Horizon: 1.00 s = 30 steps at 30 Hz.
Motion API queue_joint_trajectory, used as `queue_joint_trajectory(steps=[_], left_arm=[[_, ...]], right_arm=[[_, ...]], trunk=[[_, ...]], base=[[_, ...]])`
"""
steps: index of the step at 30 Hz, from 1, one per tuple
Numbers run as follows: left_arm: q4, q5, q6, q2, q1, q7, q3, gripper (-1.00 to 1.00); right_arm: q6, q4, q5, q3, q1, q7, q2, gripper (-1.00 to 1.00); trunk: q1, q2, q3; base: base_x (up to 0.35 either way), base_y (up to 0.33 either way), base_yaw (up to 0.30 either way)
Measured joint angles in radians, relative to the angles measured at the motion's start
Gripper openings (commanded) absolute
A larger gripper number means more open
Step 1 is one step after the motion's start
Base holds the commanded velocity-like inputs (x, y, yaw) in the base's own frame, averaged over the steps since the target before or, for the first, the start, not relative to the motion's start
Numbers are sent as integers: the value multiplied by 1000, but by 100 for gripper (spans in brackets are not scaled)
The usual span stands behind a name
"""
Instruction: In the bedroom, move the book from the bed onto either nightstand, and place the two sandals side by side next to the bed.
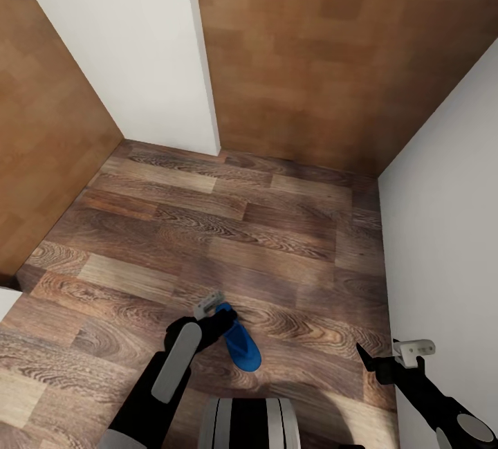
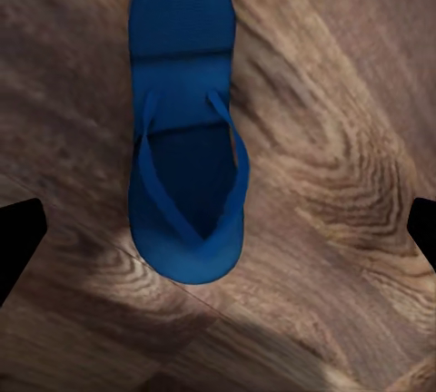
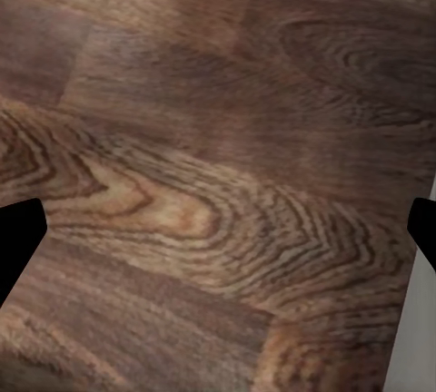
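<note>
Hovering over sandal (image 2: pixel 186 151), fingers (image 2: pixel 18 242) apart

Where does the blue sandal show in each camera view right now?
Head view: blue sandal lies low and centre on the wood-plank floor, by the left gripper.
Left wrist view: centre, between the open jaws.
Right wrist view: not in it.
Shared landmark: the wood-plank floor.
</note>
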Motion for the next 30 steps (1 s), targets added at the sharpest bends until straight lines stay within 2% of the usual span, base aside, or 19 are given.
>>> queue_joint_trajectory(steps=[1,6,8,22,28,29,30], left_arm=[[0,3,0,0,0,3,0,100],[0,65,0,0,-1,7,-2,100],[0,74,0,0,-1,7,-2,100],[1,82,3,0,-1,2,-7,100],[1,82,3,0,-1,2,-8,100],[1,82,3,0,-1,2,-9,100],[1,81,3,0,-1,2,-9,100]], right_arm=[[0,0,0,0,0,0,0,100],[0,0,0,-1,0,0,0,100],[0,0,0,-1,0,0,0,100],[0,0,0,-1,0,0,0,100],[0,0,1,6,0,-2,2,100],[0,0,1,12,0,-2,4,100],[0,-3,1,35,0,-3,12,100]], trunk=[[0,0,0],[0,0,0],[0,0,0],[6,-3,-50],[6,-3,-50],[6,-3,-50],[6,-3,-50]], base=[[0,0,0],[0,0,0],[0,0,0],[0,0,0],[0,0,0],[0,0,0],[0,0,0]])
